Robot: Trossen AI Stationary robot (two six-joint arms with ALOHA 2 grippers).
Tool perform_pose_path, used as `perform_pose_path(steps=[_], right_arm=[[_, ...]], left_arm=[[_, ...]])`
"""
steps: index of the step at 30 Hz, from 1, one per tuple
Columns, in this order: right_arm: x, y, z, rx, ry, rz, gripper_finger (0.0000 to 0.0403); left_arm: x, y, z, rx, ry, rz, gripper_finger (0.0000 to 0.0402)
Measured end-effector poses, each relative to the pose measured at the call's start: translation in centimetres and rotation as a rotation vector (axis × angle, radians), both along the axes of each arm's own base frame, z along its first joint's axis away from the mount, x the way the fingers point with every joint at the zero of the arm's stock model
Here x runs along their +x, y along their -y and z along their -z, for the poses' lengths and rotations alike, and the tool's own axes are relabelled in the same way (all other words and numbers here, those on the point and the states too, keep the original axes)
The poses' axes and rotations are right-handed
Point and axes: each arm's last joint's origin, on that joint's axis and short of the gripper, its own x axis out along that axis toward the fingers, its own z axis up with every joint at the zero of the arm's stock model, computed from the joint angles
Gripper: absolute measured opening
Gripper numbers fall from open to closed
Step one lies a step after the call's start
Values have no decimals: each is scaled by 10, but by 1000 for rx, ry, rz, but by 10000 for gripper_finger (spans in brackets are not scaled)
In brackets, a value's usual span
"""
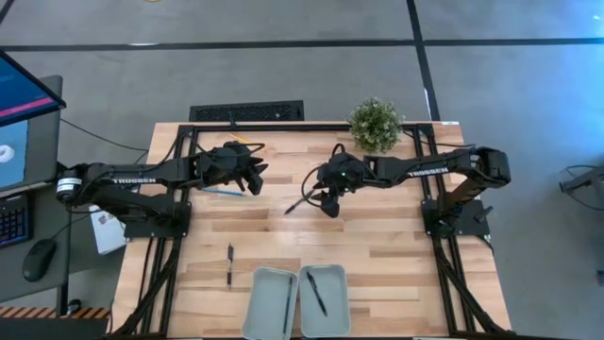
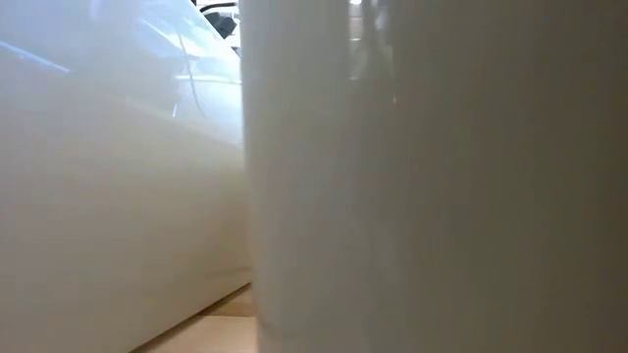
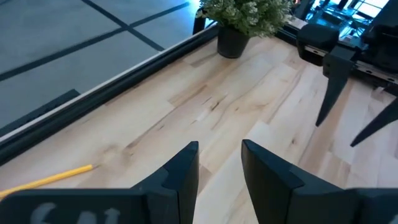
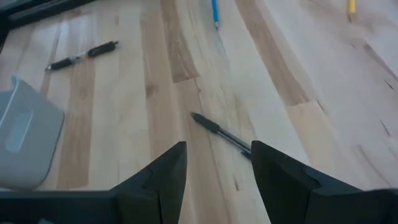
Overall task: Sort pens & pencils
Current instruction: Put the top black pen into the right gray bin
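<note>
On the wooden table [image 1: 377, 255], two grey trays [image 1: 269, 300] are each holding one item already, while the right gripper [image 4: 214, 163], open and empty, is hovering over a black pen [image 4: 221, 134]; another pen [image 1: 229, 264] and both pencils [image 1: 222, 193] are lying unsorted.

A: What blocks the low view?
B: A pale blurred wall [image 2: 432, 176] fills it and hides the table.
A: And the thin yellow pencil [image 3: 46, 179]?
B: The left wrist view's edge cuts it. In the right wrist view, the light blue pencil [image 4: 215, 12] is cut too.
</note>
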Motion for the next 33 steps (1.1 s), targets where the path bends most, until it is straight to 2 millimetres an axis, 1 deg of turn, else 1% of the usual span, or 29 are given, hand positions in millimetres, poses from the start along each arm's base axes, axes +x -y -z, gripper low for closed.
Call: perform_pose_path(steps=[4, 9, 11, 16, 20, 22, 24, 27, 31, 33], right_arm=[[0, 0, 0, 19, -1, 19, 201], [0, 0, 0, 123, -6, 106, 201], [0, 0, 0, 139, -7, 119, 201], [0, -3, 0, 88, -6, 65, 201], [1, -4, 4, 92, -22, 67, 201], [5, -4, 7, 81, -26, 56, 201], [7, -4, 10, 80, -68, 37, 201], [24, -3, 6, 58, -60, -9, 201], [45, 0, 13, 22, -171, -59, 201], [56, 2, 12, -1, -212, -90, 201]], left_arm=[[0, 0, 0, 0, 0, 0, 112], [0, 0, 0, -1, 0, -1, 112], [0, 0, 0, -2, 0, -1, 112], [-1, 0, 1, 7, -22, 6, 112], [-2, 1, 3, -18, -36, 5, 112], [-2, 1, 5, -36, -45, 20, 112], [-3, 2, 6, -47, -58, 36, 112], [-4, 3, 7, -33, -89, 55, 112], [-5, 3, 9, -22, -123, 65, 112], [-6, 3, 11, -25, -149, 77, 112]])
